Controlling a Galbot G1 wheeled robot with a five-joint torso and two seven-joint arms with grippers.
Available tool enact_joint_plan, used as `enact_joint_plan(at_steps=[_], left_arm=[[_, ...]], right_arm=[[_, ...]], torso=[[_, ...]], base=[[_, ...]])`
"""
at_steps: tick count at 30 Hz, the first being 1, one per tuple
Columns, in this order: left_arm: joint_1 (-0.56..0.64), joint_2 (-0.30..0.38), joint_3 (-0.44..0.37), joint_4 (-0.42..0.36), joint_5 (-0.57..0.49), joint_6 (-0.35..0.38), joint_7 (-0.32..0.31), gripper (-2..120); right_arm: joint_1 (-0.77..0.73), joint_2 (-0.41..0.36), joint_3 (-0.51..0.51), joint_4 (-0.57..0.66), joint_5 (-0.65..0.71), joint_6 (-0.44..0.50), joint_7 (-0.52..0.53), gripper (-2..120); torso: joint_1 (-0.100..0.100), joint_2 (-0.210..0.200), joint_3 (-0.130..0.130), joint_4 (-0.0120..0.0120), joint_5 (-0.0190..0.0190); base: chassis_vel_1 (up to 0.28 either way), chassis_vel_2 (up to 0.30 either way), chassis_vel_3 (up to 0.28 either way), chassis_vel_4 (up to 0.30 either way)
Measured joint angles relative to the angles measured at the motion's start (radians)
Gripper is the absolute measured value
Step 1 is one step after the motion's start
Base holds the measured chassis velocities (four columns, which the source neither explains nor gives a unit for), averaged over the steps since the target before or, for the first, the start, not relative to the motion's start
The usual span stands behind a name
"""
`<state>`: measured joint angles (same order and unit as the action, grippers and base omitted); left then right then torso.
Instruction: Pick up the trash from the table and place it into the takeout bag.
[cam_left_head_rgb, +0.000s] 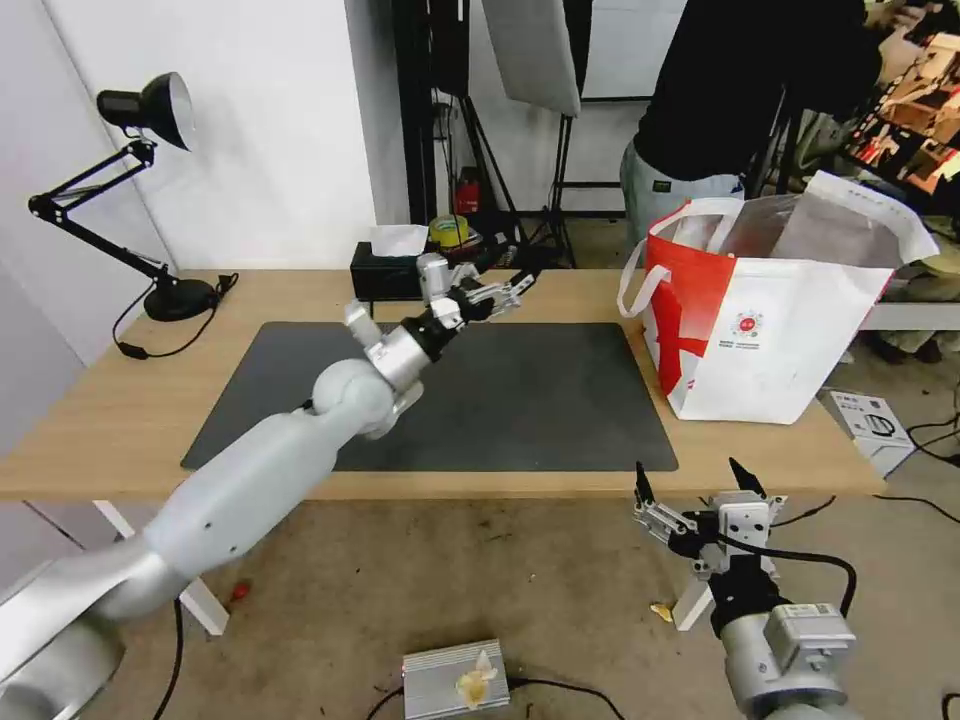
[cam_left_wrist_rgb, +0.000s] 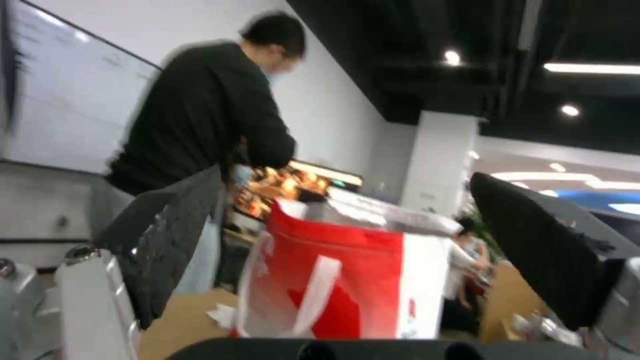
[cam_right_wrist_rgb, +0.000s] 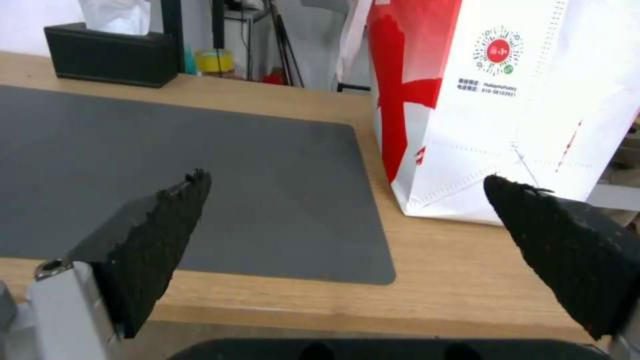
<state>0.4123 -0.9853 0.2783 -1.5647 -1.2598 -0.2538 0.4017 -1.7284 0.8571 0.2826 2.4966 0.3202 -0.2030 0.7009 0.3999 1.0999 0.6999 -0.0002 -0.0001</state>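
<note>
Left end effector (cam_left_head_rgb: 510, 283) released above grey mat (cam_left_head_rgb: 540, 400), right end effector (cam_left_head_rgb: 692, 478) released in front of table (cam_left_head_rgb: 100, 420) edge.

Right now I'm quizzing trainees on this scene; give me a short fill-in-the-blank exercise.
1. The takeout bag stands on the table's ____ end.
2. The left claw hovers above the dark grey ____.
3. The right claw, in front of the table edge, has its fingers ____.

Missing words: right; mat; open

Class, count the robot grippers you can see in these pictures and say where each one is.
2. The left gripper is open above the far edge of the mat; the right gripper is open, low before the table's near edge, near the bag.
</note>
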Motion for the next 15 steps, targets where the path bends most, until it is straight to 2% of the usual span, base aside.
enact_joint_plan(at_steps=[2, 3, 4, 7, 8, 11, 13, 14, 15], left_arm=[[0.05, 0.011, -0.038, -0.038, 0.02, -0.002, -0.025, 100], [0.105, 0.023, -0.08, -0.082, 0.038, -0.003, -0.052, 100], [0.105, 0.023, -0.08, -0.082, 0.038, -0.003, -0.052, 100], [0.216, 0.047, -0.169, -0.164, 0.088, -0.011, -0.097, 100], [0.216, 0.047, -0.169, -0.164, 0.088, -0.011, -0.097, 100], [0.344, 0.057, -0.293, -0.227, 0.142, -0.043, -0.117, 100], [0.436, 0.061, -0.356, -0.264, 0.164, -0.059, -0.122, 100], [0.436, 0.061, -0.356, -0.264, 0.164, -0.059, -0.122, 100], [0.488, 0.065, -0.389, -0.287, 0.183, -0.071, -0.124, 100]], right_arm=[[0.0, 0.0, 0.0, 0.0, 0.0, 0.0, 0.0, 100], [0.0, 0.0, 0.0, 0.0, 0.0, 0.0, 0.0, 100], [0.0, 0.0, 0.0, 0.0, 0.0, 0.0, 0.0, 100], [0.0, 0.0, 0.0, 0.0, 0.0, 0.0, 0.0, 100], [0.0, 0.0, 0.0, 0.0, 0.0, 0.0, 0.0, 100], [0.0, 0.0, 0.0, 0.0, 0.0, 0.0, 0.0, 100], [0.0, 0.0, 0.0, 0.0, 0.0, 0.0, 0.0, 100], [0.0, 0.0, 0.0, 0.0, 0.0, 0.0, 0.0, 100], [0.0, 0.0, 0.0, 0.0, 0.0, 0.0, 0.0, 100]], torso=[[0.0, 0.0, 0.0, 0.0001, 0.0001], [0.0, 0.0, 0.0, 0.0002, -0.0002], [0.0, 0.0, 0.0, 0.0002, -0.0002], [0.0, 0.0, 0.0, 0.0001, 0.0], [0.0, 0.0, 0.0, 0.0001, 0.0], [0.0, 0.0, 0.0, 0.0001, 0.0004], [0.0, 0.0, 0.0, 0.0005, -0.0007], [0.0, 0.0, 0.0, 0.0005, -0.0007], [0.0, 0.0, 0.0, 0.0003, 0.0002]], base=[[0.0, 0.0, 0.0, 0.0], [0.0, 0.0, 0.0, 0.0], [0.0, 0.0, 0.0, 0.0], [0.0, 0.0, 0.0, 0.0], [0.0, 0.0, 0.0, 0.0], [0.0, 0.0, 0.0, 0.0], [0.0, 0.0, 0.0, 0.0], [0.0, 0.0, 0.0, 0.0], [0.0, 0.0, 0.0, 0.0]])
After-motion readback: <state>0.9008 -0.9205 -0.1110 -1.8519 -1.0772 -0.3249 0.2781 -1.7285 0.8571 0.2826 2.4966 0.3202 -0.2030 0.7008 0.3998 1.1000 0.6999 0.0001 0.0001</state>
